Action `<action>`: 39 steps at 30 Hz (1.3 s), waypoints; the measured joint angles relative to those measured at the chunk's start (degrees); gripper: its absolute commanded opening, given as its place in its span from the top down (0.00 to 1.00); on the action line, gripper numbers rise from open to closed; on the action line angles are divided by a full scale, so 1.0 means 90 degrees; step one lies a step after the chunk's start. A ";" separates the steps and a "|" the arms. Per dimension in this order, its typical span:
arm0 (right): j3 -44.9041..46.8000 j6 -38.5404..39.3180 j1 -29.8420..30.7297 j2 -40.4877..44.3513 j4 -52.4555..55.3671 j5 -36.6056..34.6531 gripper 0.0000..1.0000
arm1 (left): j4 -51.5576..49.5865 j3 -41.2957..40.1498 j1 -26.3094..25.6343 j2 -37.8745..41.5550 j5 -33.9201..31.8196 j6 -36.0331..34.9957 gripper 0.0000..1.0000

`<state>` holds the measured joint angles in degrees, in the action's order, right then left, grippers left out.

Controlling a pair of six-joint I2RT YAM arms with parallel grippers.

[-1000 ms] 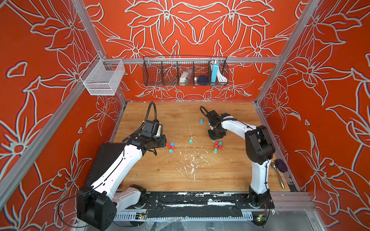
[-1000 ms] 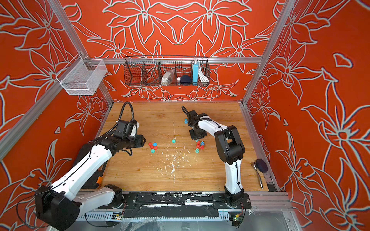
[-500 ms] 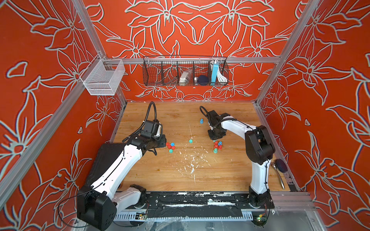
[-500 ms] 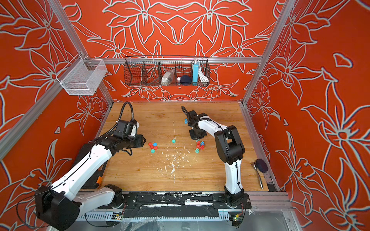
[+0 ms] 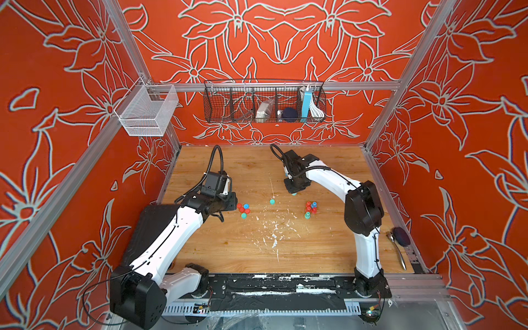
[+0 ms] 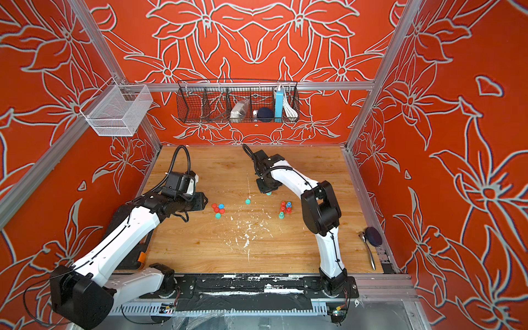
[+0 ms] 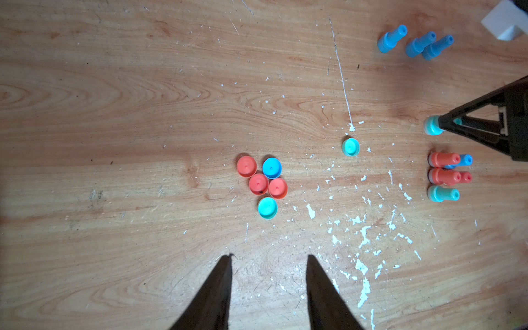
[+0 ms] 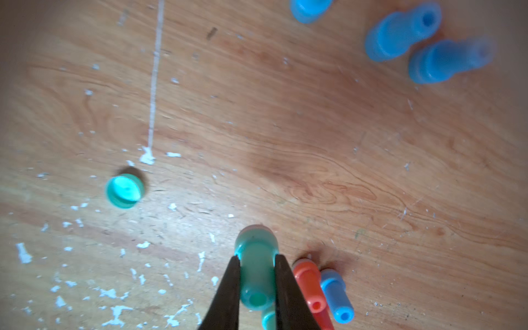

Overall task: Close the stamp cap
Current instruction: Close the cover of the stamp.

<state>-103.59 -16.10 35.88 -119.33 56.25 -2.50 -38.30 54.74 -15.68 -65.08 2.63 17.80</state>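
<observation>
Right gripper (image 8: 256,259) is clamped on the teal stamp (image 8: 256,243), fingers on its narrow stem. The stamp is upright with its wide base down, and I can't tell whether the base touches the wooden table (image 5: 257,251).

The loose teal cap (image 8: 125,191) lies open side up, well apart from the stamp, with only paint-flecked wood between them.

A red stamp (image 8: 310,281) and a blue stamp (image 8: 334,288) stand just beside one right finger, tight there. Three more blue stamps (image 8: 400,31) are farther off.

Left gripper (image 7: 269,256) has its jaws apart and holds nothing. It hovers near the cap cluster (image 7: 258,183) of three red, one blue and one teal, all touching.

In a top view the teal cap (image 5: 272,201) sits between the two arms.
</observation>
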 measured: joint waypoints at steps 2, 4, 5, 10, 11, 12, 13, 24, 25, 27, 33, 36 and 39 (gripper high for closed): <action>-0.0415 -0.0010 0.0204 -0.0231 0.0185 0.0012 0.86 | 0.0000 0.0000 0.0000 0.0000 0.0000 0.0000 0.57; -0.0804 -0.0017 0.0369 -0.0459 0.0376 0.0029 0.87 | 0.0000 -0.0002 0.0002 0.0000 0.0000 0.0000 0.57; -0.1044 -0.0022 0.0461 -0.0605 0.0491 0.0051 0.86 | 0.0000 -0.0002 0.0002 0.0000 0.0000 0.0000 0.57; -0.1999 -0.0063 0.0789 -0.1207 0.0916 0.0136 0.87 | 0.0000 -0.0002 0.0012 0.0000 0.0000 0.0000 0.57; -0.2203 -0.0073 0.0850 -0.1341 0.1015 0.0146 0.86 | 0.0000 -0.0002 0.0015 0.0000 0.0002 0.0000 0.57; -0.2397 -0.0083 0.0901 -0.1467 0.1095 0.0151 0.86 | 0.0000 -0.0002 0.0017 0.0000 0.0000 0.0000 0.57; -0.2552 -0.0087 0.0945 -0.1571 0.1151 0.0151 0.87 | 0.0000 -0.0002 0.0019 0.0000 0.0000 0.0000 0.57; -0.2873 -0.0114 0.1115 -0.1931 0.1440 0.0158 0.87 | 0.0000 -0.0002 0.0034 0.0000 0.0000 0.0000 0.57; -0.2871 -0.0117 0.1115 -0.1931 0.1443 0.0158 0.87 | 0.0000 -0.0002 0.0036 0.0000 0.0000 0.0000 0.57; -0.2863 -0.0117 0.1107 -0.1933 0.1443 0.0153 0.87 | 0.0000 0.0000 0.0036 0.0000 0.0000 0.0000 0.57; -0.2849 -0.0114 0.1110 -0.1955 0.1438 0.0153 0.87 | 0.0000 -0.0002 0.0036 0.0000 -0.0002 0.0000 0.57; -0.2822 -0.0117 0.1107 -0.2001 0.1421 0.0141 0.88 | 0.0000 -0.0002 0.0036 0.0000 -0.0002 0.0000 0.57; -0.2793 -0.0114 0.1098 -0.2045 0.1416 0.0121 0.88 | 0.0000 0.0000 0.0036 0.0000 -0.0002 0.0000 0.57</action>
<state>-128.73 -17.12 45.76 -137.73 68.99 -1.41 -38.30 54.74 -15.35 -65.08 2.61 17.80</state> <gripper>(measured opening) 0.202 0.431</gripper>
